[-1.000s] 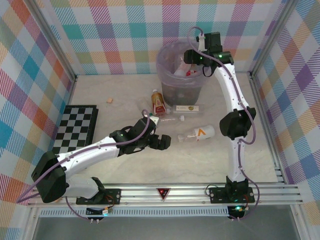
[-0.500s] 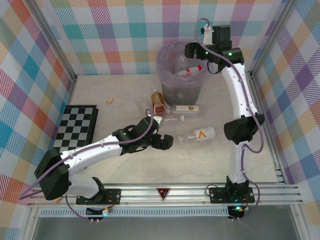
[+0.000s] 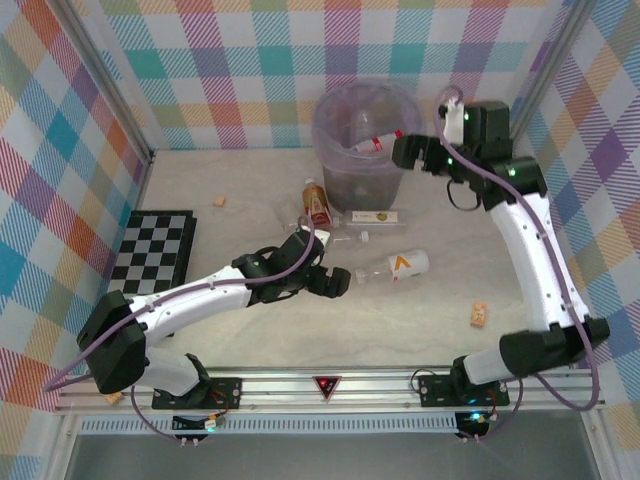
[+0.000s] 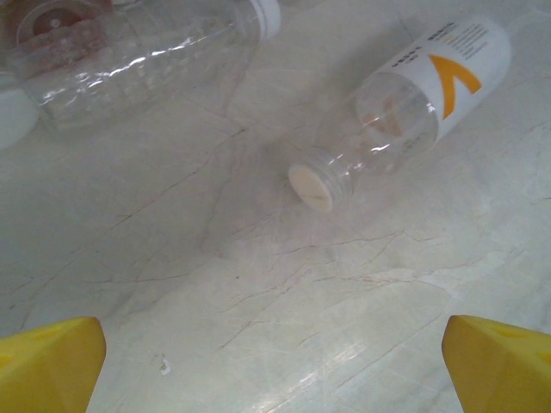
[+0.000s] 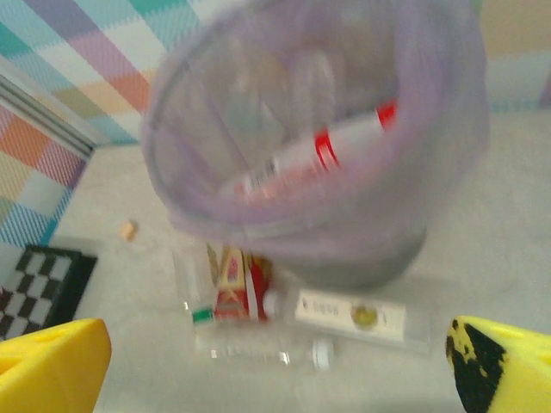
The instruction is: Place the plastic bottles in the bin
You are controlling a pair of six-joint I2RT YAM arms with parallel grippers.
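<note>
The bin [image 3: 330, 120] stands at the back middle, with a red-labelled bottle [image 3: 375, 143] lying inside it. Just right of its rim my right gripper [image 3: 405, 150] hangs open and empty; from its wrist I look down on the bin [image 5: 344, 232] and that bottle [image 5: 310, 159]. Several plastic bottles lie in front of the bin: a red-brown one [image 3: 318, 205], a clear one with a white label [image 3: 375, 217], a plain clear one [image 3: 340, 238] and a white one with an orange mark [image 3: 398, 266]. My left gripper [image 3: 335, 282] is open, just left of the orange-marked bottle [image 4: 405, 103].
A folded chessboard [image 3: 152, 255] lies at the left. Small cork blocks sit near the back left [image 3: 219, 200] and at the right [image 3: 479, 314]. Plaid walls close in the table on three sides.
My right gripper opened and swung right, off the bin's mouth; the red-labelled bottle now lies in the bin. My left gripper crept right towards the orange-marked bottle.
</note>
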